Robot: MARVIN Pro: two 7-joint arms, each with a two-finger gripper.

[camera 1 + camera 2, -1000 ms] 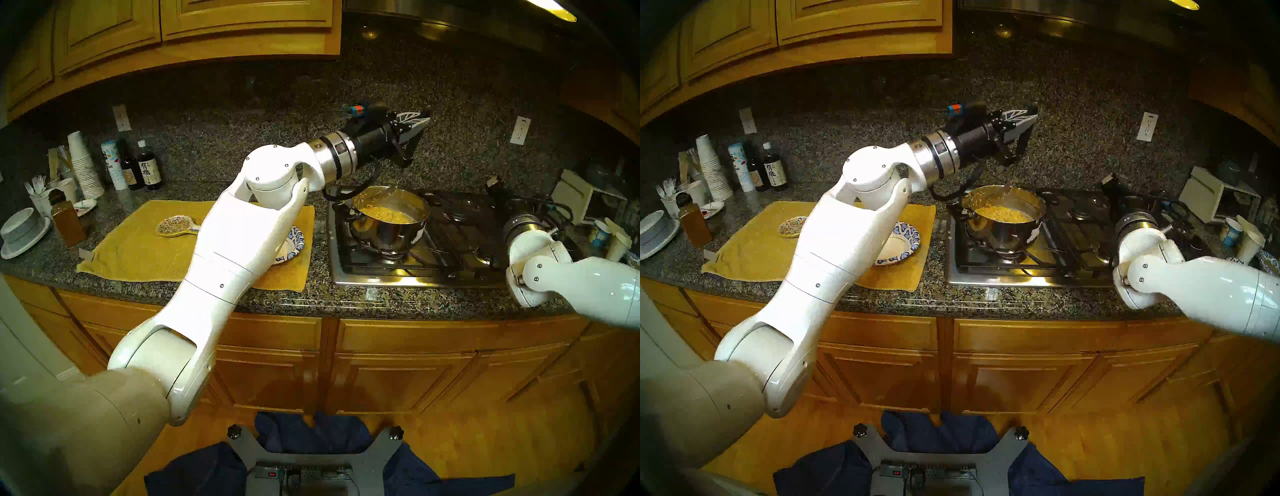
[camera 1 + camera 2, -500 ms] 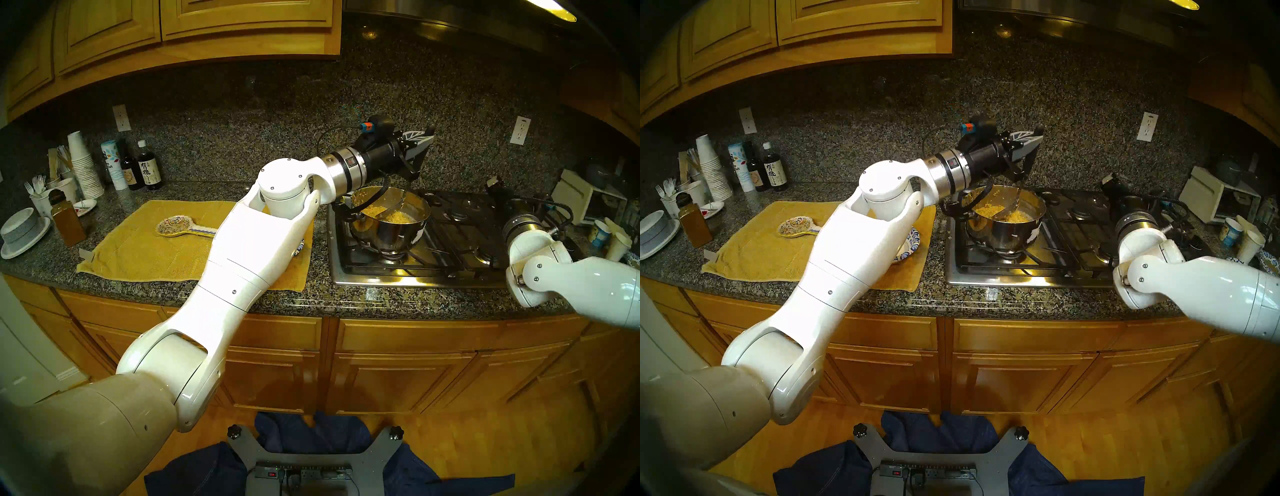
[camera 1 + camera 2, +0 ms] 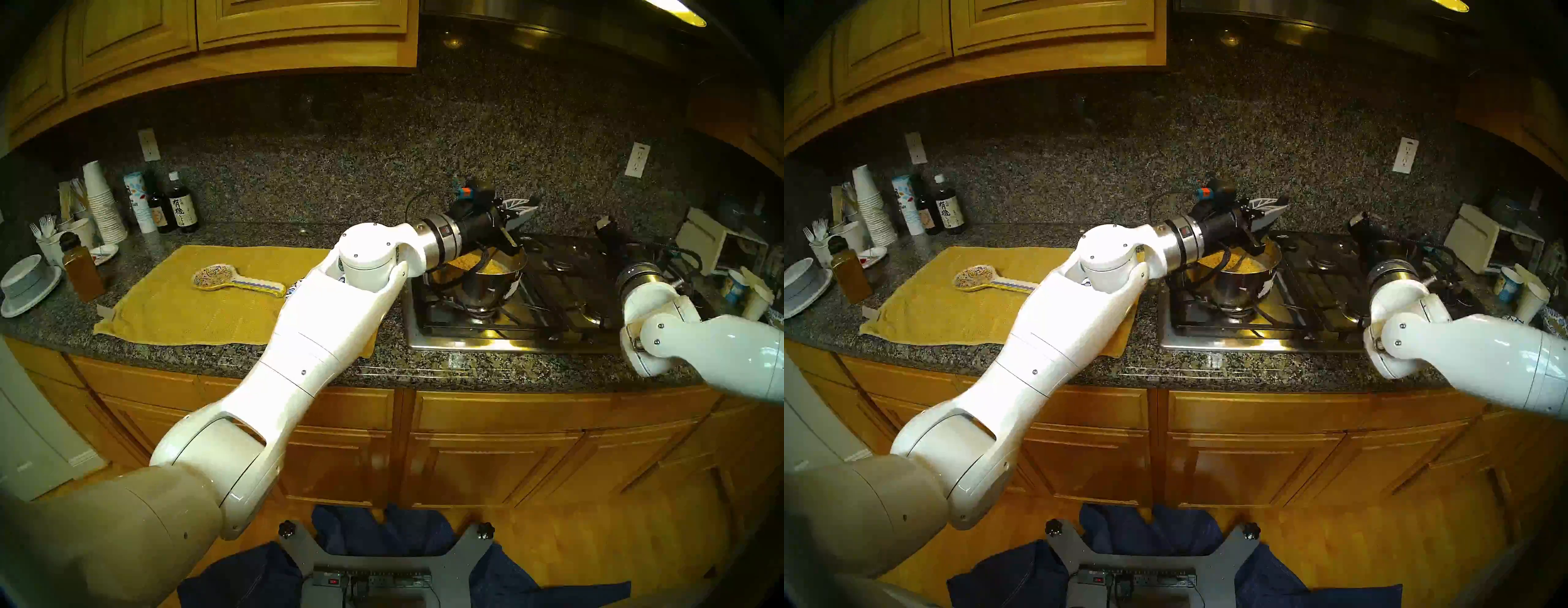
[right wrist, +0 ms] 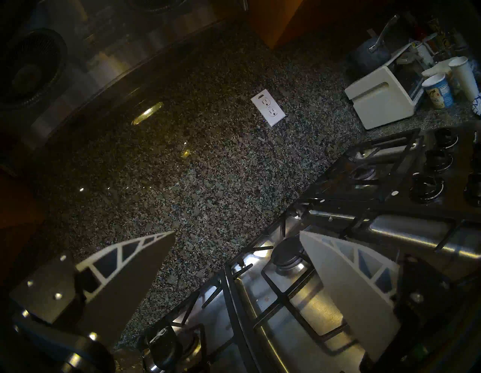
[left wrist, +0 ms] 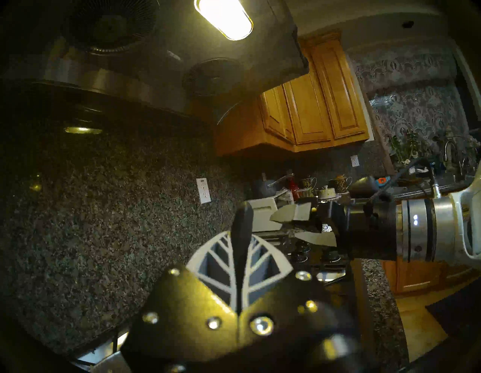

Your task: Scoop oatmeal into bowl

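The oatmeal (image 3: 466,261) lies yellowish and grainy in a shiny steel pot (image 3: 488,291) on the stove's left burner. My left gripper (image 3: 519,208) hangs low over the pot's far rim, shut on the black handle (image 5: 242,224) of a ladle. The ladle's shaft (image 3: 510,237) slants down into the pot, and its cup is hidden behind my wrist. The bowl (image 3: 294,291) shows only a sliver of blue-patterned rim under my left forearm. My right gripper (image 4: 236,234) stands open and holds nothing, above the stove's right side.
A yellow towel (image 3: 178,305) carries a patterned spoon rest (image 3: 237,282). The black stove grates (image 3: 551,297) surround the pot. Stacked paper cups (image 3: 99,204), dark bottles (image 3: 182,210) and grey-and-white stacked bowls (image 3: 27,284) crowd the left counter. A white toaster oven (image 4: 380,101) stands at the right.
My left arm dropped and reached further right, bringing the gripper down to the pot and sinking the ladle into the oatmeal. It now covers most of the bowl. The right arm stayed still.
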